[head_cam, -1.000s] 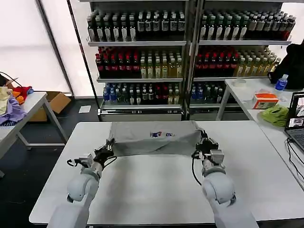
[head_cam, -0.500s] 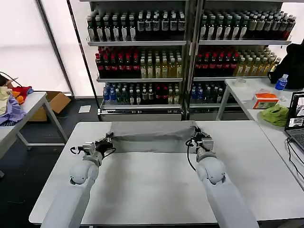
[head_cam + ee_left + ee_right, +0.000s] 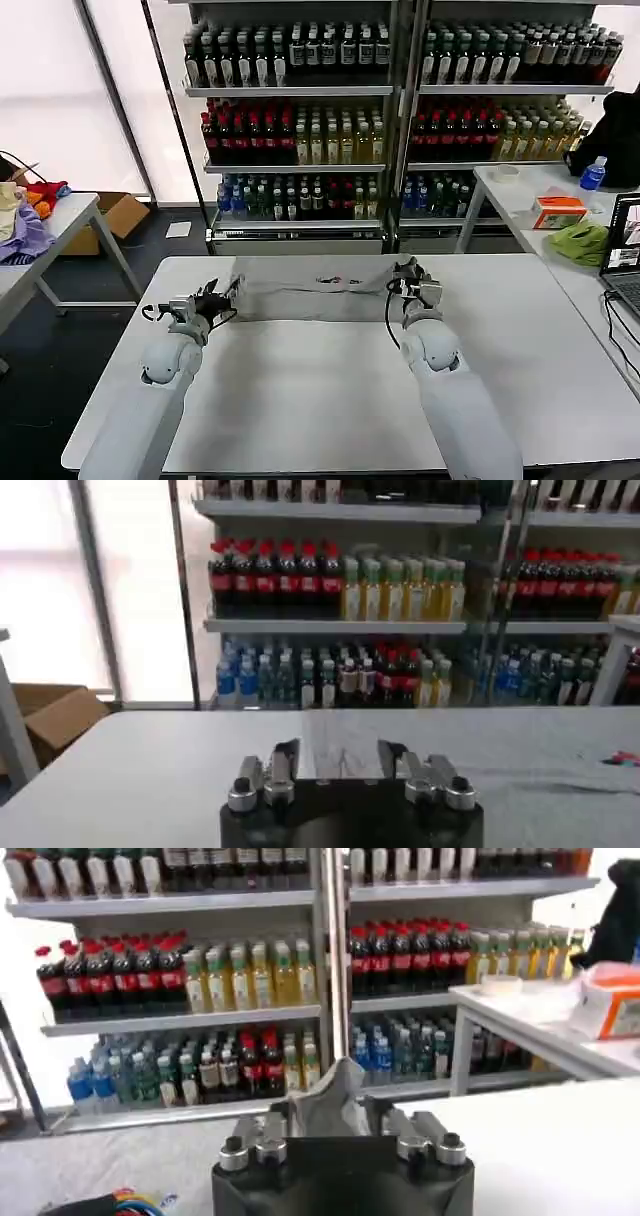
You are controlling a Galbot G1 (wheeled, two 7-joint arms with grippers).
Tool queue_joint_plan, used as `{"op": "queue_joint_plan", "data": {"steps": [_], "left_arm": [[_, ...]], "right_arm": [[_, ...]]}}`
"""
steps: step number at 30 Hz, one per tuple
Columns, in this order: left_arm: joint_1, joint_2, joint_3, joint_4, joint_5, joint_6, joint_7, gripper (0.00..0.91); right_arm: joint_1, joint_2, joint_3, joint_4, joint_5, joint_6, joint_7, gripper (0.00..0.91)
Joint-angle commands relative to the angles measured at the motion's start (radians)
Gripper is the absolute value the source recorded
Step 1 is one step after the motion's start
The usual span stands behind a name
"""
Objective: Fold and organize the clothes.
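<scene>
The grey shirt (image 3: 320, 288) lies as a narrow folded strip across the far part of the white table (image 3: 320, 400), its small coloured print facing up. My left gripper (image 3: 226, 297) sits at the strip's left end. In the left wrist view its fingers (image 3: 287, 759) stand apart, with the cloth (image 3: 340, 742) lying flat between them. My right gripper (image 3: 408, 276) sits at the strip's right end. Its fingers (image 3: 378, 1112) are also apart, and a crumpled peak of grey cloth (image 3: 330, 1098) stands up between them.
Shelves of bottled drinks (image 3: 400, 120) stand behind the table. A side table at the right holds a lime-green cloth (image 3: 580, 242), an orange box (image 3: 558, 210) and a laptop (image 3: 625, 250). Coloured fabrics (image 3: 25, 215) lie on a table at the left.
Both grippers have carried the raised near edge of the shirt away from me and lowered it, so the shirt is still a narrow strip, now with that edge down.
</scene>
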Motion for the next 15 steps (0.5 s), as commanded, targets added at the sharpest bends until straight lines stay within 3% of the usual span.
{"op": "queue_joint_plan", "data": {"steps": [1,6,15], "left_arm": [[0.019,-0.001,0.005,-0.019,0.008,0.015,-0.004,0.907],[0.023,-0.001,0.003,-0.026,0.004,0.022,-0.007,0.907],[0.068,0.014,-0.005,-0.069,-0.009,0.051,-0.012,0.907]], "right_arm": [[0.05,0.041,0.006,-0.031,0.094,0.053,0.058,0.907],[0.117,0.054,0.007,-0.031,0.173,0.018,0.075,0.907],[-0.011,-0.018,0.002,0.096,0.119,-0.128,0.117,0.907]]}}
